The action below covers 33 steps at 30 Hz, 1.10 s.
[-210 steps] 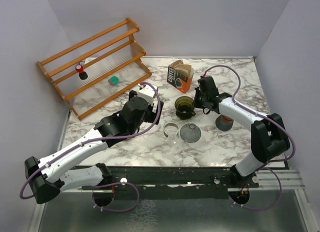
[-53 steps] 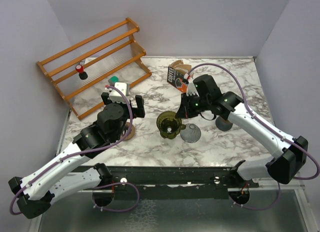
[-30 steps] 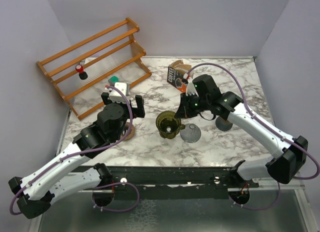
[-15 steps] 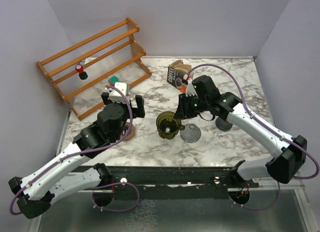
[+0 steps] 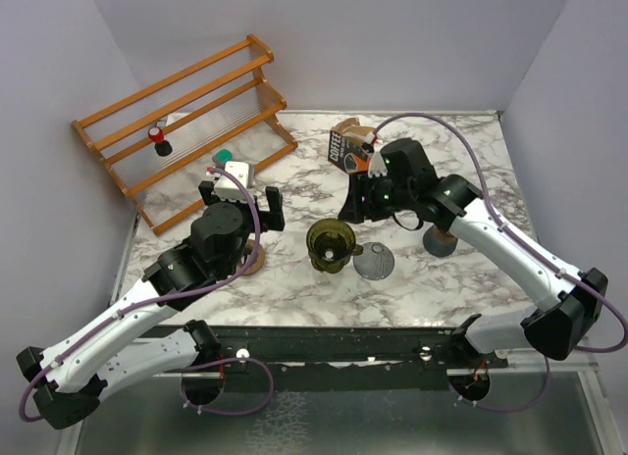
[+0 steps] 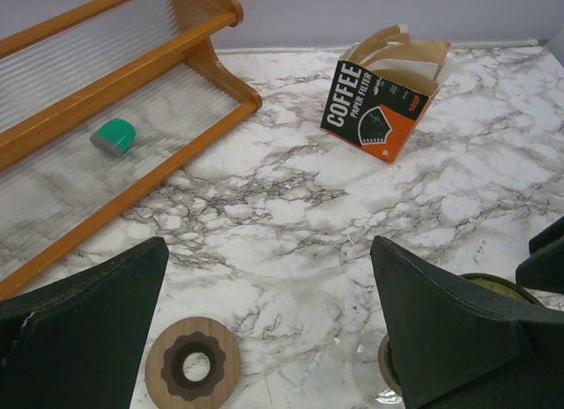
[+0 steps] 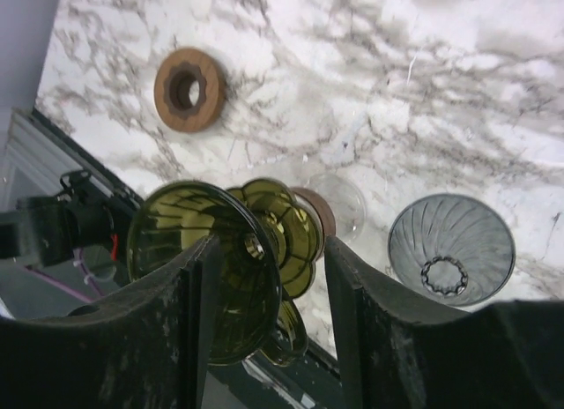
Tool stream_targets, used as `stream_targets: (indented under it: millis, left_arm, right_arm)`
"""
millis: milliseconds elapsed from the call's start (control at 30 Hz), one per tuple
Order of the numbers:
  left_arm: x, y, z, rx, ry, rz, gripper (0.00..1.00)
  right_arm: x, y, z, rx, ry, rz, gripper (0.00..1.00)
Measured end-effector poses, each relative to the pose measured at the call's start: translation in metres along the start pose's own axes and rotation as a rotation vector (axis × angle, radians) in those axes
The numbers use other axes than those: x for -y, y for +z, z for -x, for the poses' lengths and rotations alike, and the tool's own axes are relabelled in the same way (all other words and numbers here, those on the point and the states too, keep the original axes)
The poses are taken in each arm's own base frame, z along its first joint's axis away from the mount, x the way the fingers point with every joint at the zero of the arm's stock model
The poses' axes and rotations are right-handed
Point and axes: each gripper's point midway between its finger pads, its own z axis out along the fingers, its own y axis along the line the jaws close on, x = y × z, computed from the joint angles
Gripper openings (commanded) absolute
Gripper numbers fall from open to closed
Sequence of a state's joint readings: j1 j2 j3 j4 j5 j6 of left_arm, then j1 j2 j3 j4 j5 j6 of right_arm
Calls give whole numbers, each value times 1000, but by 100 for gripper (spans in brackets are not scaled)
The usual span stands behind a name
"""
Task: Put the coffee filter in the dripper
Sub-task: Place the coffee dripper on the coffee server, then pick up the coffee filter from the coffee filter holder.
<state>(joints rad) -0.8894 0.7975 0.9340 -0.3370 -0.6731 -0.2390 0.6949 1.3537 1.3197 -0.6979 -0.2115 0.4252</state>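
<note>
The olive-green glass dripper (image 5: 331, 244) stands on a clear glass vessel mid-table. In the right wrist view the dripper (image 7: 229, 277) lies below and between the fingers. My right gripper (image 5: 355, 208) hovers just behind and right of it, jaws apart, holding nothing. In its own view the right gripper (image 7: 273, 277) shows the right finger (image 7: 352, 321) clear of the glass. Brown coffee filters (image 6: 397, 52) stick out of the orange-and-black filter box (image 6: 381, 109) at the back; the box (image 5: 350, 149) is beyond the right gripper. My left gripper (image 5: 240, 195) is wide open and empty, left of the dripper.
A grey ribbed dripper (image 5: 374, 262) lies right of the green one. A wooden ring (image 6: 192, 370) lies under the left gripper. A dark cup (image 5: 439, 241) stands under the right arm. The wooden rack (image 5: 186, 131) at back left holds a green piece (image 6: 115, 137) and a red-black one (image 5: 159, 141).
My right gripper's jaws have gone from shut to apart, and it has moved up, left and toward the front. The dripper and the left arm have moved.
</note>
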Motion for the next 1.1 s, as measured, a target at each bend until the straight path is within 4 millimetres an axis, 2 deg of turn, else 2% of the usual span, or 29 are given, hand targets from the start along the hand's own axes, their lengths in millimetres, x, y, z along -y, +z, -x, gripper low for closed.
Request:
stream_targets:
  millis: [167,367,467,600,867,1000,1100]
  left_arm:
    - [1,0,0,-1,0,-3,99]
    - [1,2,-2,-7,6,-2,99]
    - [2,2,-3,-11,8,-4,99]
    - [3,2,-4,-12,9,-6,99]
    - [0,1,-1,-4,3,-2,99]
    - [-2,1,0,-2,3,2,99]
    - [-2,1,0,-1,4,3,99]
  right_arm:
    - [-6,-17,39,120,-32,-32,63]
    - [-5,-38,84,269,-91,-103,63]
    - [0,-39,107,337,-138,-157,63]
    - [24,-24,126,366,-194,-295,61]
    - [87,24,133,290,-289,-524,61]
    - [110,29,144,291,-326,-573,60]
    - [124,27,156,306,-335,-599,54]
